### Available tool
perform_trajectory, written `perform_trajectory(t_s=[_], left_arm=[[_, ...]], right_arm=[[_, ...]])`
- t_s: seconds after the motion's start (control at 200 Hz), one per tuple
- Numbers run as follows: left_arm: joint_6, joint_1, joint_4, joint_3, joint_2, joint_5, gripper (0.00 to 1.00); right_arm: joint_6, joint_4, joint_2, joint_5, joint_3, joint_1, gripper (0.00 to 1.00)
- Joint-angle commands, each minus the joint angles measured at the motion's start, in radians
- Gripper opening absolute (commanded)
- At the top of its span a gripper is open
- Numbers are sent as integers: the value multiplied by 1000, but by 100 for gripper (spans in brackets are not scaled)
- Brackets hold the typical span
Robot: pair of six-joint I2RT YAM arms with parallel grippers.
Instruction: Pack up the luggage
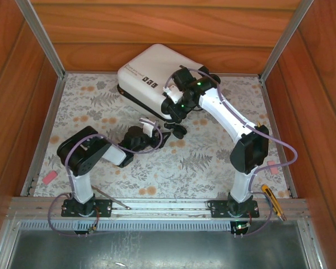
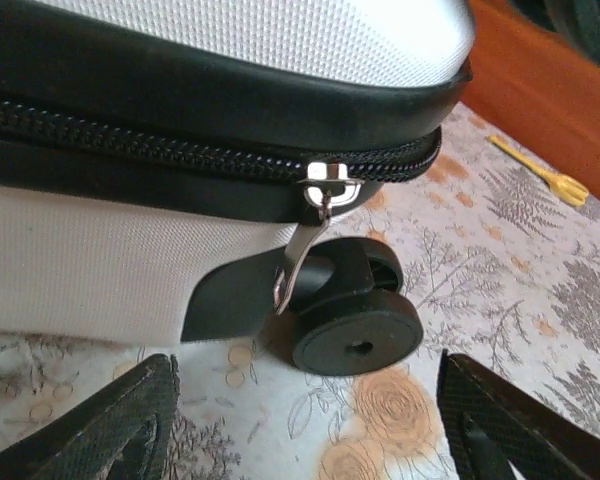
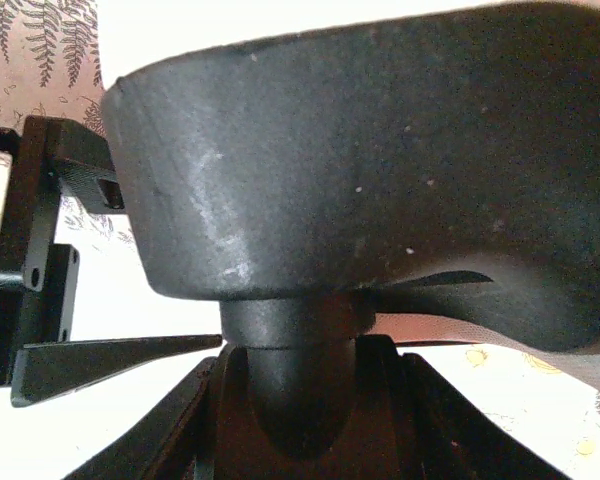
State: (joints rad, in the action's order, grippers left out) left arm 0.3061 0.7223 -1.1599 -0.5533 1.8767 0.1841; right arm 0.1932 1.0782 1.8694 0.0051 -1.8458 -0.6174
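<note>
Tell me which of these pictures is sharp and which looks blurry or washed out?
Top view: evenly lit, sharp, the white suitcase bright. Left wrist view: the zipper pull glints, the wheel is crisp, the fingers at the bottom are soft. Right wrist view: a dark rounded part sits very close, and the background behind is washed out white.

You're looking at the luggage (image 1: 151,75) showing a white textured shell with black trim, a black zipper (image 2: 180,150), a shiny silver zipper pull (image 2: 300,255) and a matte black wheel (image 2: 358,335). The cloth (image 1: 196,162) under it is showing a cream ground with grey fern leaves and orange blooms, and the walls (image 1: 157,28) are showing reddish-brown wood grain. You're also seeing the arms (image 1: 229,115) in white and black, pale purple cables (image 1: 285,157), a yellow tool (image 1: 273,202) and a pink tag (image 1: 49,177).
</note>
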Motion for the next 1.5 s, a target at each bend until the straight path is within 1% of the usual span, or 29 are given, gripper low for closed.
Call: perform_trajectory(t_s=[0.0, 0.105, 0.145, 0.175, 0.22, 0.32, 0.4, 0.5, 0.62, 0.77, 0.95, 1.03, 1.199, 1.324, 1.364, 1.419, 1.494], left_arm=[[-84, -7, -253, 24, 75, 40, 71], [-78, -17, -258, 11, 90, 44, 69], [-82, -17, -259, 3, 90, 44, 67], [-83, -17, -258, -2, 87, 38, 63], [-87, -17, -258, -9, 85, 12, 60], [-105, -17, -258, -21, 76, -32, 60], [-116, -19, -259, -40, 78, -28, 60], [-104, -17, -258, -70, 92, -15, 60], [-93, -14, -258, -99, 115, -49, 60], [-88, -14, -258, -138, 148, -74, 59], [-58, -5, -258, -179, 185, -91, 56], [-56, 5, -259, -196, 195, -117, 56], [-43, 20, -259, -222, 216, -199, 56], [-44, 20, -258, -239, 224, -243, 56], [-47, 20, -259, -245, 228, -257, 55], [-52, 20, -258, -258, 236, -267, 48], [-53, 26, -258, -280, 252, -294, 46]], right_arm=[[-21, -38, -36, 73, -53, -4, 0], [9, -67, -37, 112, -55, -6, 0], [20, -83, -38, 119, -55, -6, 0], [28, -96, -38, 126, -53, -7, 0], [38, -115, -39, 130, -53, -5, 0], [54, -145, -41, 143, -54, -8, 0], [65, -143, -41, 166, -72, -21, 0], [93, -136, -39, 240, -93, -49, 0], [138, -133, -35, 327, -102, -77, 0], [193, -171, -38, 364, -85, -86, 0], [245, -246, -41, 361, -41, -87, 0], [253, -269, -35, 353, -26, -87, 0], [234, -290, -29, 269, 0, -75, 0], [195, -314, -45, 187, 31, -46, 0], [184, -322, -51, 173, 44, -36, 0], [175, -329, -58, 161, 55, -30, 0], [167, -335, -66, 149, 67, -24, 0]])
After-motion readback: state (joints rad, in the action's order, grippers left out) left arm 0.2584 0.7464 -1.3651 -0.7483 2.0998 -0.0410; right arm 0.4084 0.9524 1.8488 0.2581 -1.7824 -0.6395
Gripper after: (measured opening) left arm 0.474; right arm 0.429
